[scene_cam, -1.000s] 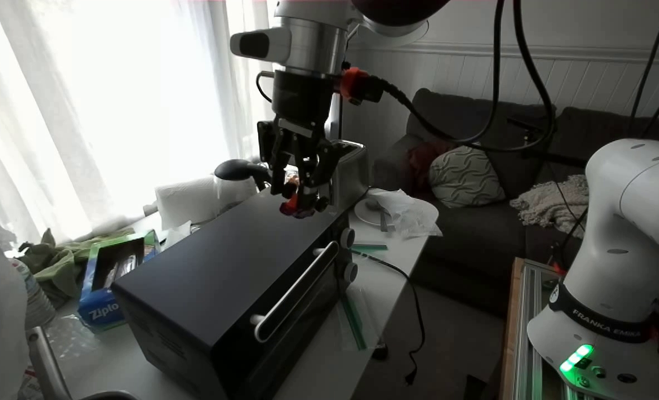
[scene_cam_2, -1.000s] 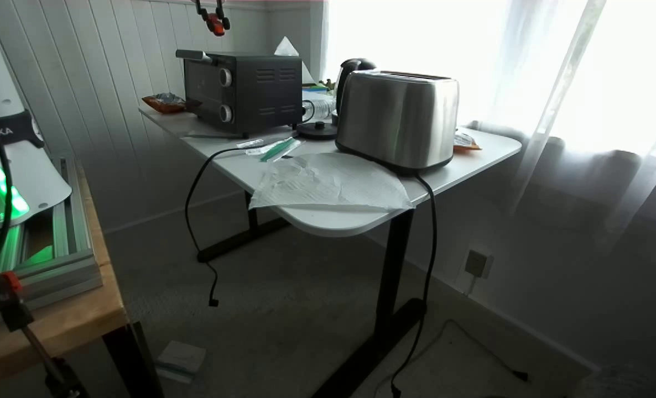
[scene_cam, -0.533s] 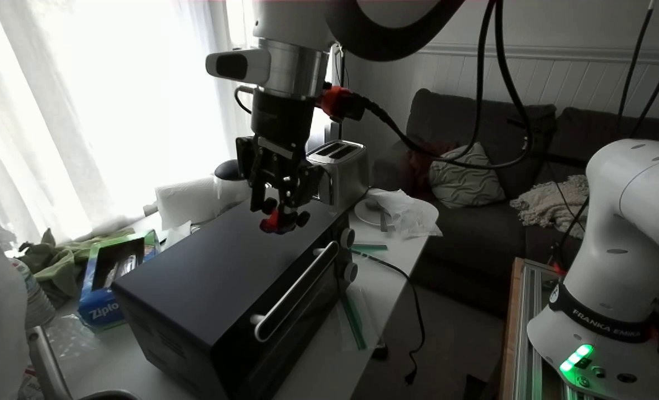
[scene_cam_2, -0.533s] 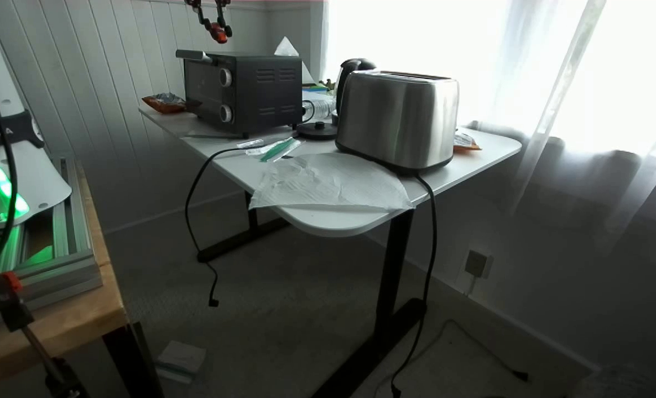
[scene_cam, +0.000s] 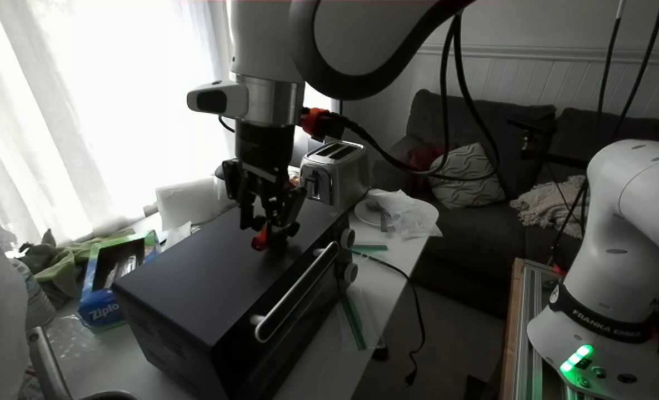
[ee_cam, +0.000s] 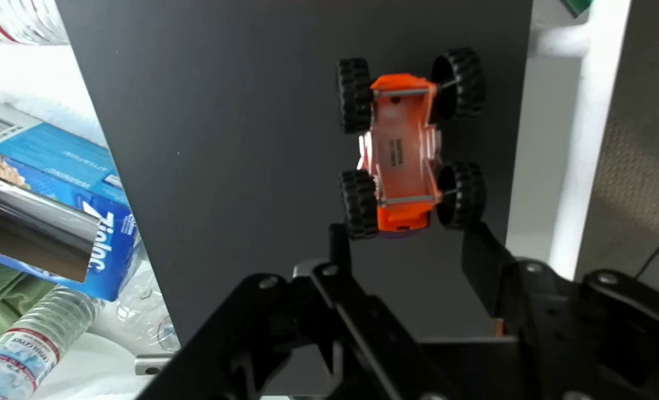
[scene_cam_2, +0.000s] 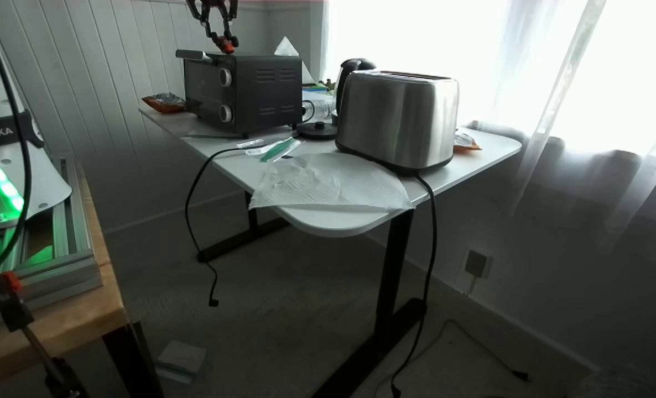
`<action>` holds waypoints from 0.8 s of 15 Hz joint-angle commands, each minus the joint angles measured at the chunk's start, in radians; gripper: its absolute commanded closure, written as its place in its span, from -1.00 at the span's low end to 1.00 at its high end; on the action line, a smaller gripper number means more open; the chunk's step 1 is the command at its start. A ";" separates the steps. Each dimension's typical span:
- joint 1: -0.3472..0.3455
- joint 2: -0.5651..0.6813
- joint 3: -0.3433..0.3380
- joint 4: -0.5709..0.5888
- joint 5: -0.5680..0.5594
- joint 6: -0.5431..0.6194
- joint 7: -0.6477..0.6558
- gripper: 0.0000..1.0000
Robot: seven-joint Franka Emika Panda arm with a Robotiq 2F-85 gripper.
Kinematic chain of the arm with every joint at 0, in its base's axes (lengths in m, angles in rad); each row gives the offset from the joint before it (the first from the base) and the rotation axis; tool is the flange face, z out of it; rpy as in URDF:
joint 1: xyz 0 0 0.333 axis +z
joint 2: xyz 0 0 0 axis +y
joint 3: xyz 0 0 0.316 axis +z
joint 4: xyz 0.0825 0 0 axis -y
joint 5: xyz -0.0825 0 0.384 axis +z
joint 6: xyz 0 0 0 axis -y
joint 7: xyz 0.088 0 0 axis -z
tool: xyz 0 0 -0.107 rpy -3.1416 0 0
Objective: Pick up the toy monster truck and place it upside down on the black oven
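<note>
The toy monster truck (ee_cam: 402, 153) is upside down in the wrist view, its orange-red underside and black wheels facing the camera. My gripper (ee_cam: 407, 229) is shut on it, with fingers (ee_cam: 339, 244) at the outer sides of the two nearer wheels. In an exterior view the truck shows as a red part (scene_cam: 260, 240) under the gripper (scene_cam: 275, 226), over the black oven (scene_cam: 213, 272). In an exterior view the truck (scene_cam_2: 227, 48) is at the height of the oven's (scene_cam_2: 267, 91) top, near the front edge. I cannot tell whether it touches the top.
A silver toaster (scene_cam: 338, 172) stands beyond the oven's knob end. The oven's silver handle (scene_cam: 299, 289) runs along its front. A Ziploc box (scene_cam: 107, 289) and bottles (ee_cam: 29, 344) lie behind the oven. A plate with plastic (scene_cam: 402, 214) is near the toaster.
The gripper has come down toward the oven's top with the truck in its fingers, moving left and away from the toaster in an exterior view.
</note>
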 commanded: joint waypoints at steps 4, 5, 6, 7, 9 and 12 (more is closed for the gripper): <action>-0.026 0.074 0.041 0.070 -0.041 -0.007 0.032 -0.59; -0.027 0.075 0.043 0.074 -0.040 -0.007 0.032 -0.72; -0.029 0.074 0.044 0.076 -0.036 -0.006 0.029 -0.85; -0.031 0.071 0.044 0.079 -0.038 -0.006 0.032 -0.98; -0.036 0.057 0.041 0.079 -0.035 -0.009 0.034 -1.00; -0.051 0.027 0.033 0.091 -0.016 -0.050 0.068 -1.00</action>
